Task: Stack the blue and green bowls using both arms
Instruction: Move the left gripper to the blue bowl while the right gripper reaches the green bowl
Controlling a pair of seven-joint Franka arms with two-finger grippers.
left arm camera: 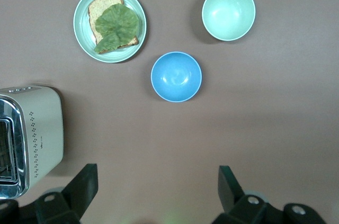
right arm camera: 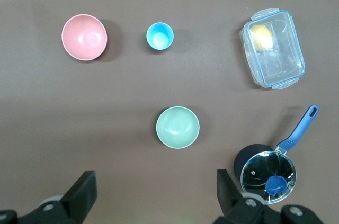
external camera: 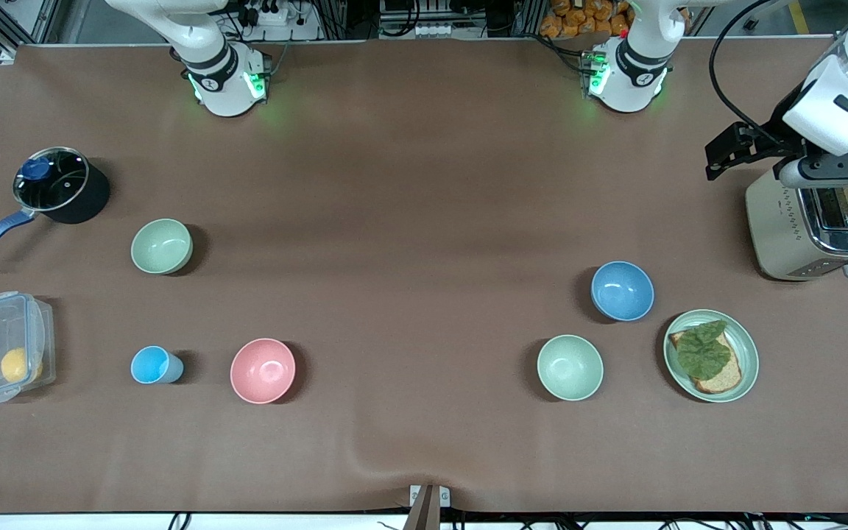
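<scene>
Front view, working from the near edge upward: 1 green bowl point(external camera: 570, 367) sits toward the left arm's end of the table, just beside the green plate point(external camera: 712, 355) of bread and lettuce, and the blue bowl point(external camera: 622, 291) stands a little farther from the camera, near both but touching neither. A look-alike second green bowl point(external camera: 162, 246) lies toward the right arm's end, farther from the camera than the pink bowl point(external camera: 263, 370) and the light-blue cup point(external camera: 154, 365), so 1 risk, in my judgement, is that the wrong green bowl gets chosen and has to cross most of the table. Another is a rim grasp slipping on these smooth matte walls, or a reach for the near green bowl brushing the plate. The left gripper point(left arm camera: 156, 192) hangs high over bare table next to the toaster point(external camera: 814, 229), jaws wide and holding nothing; the right gripper point(right arm camera: 153, 195) waits high over the table beyond the second green bowl, jaws also wide and empty. In the front view the right gripper is mostly out of frame and the left gripper's fingertips are hard to pick out against its dark mount. Both wrist views cut off the fingers' upper parts.
</scene>
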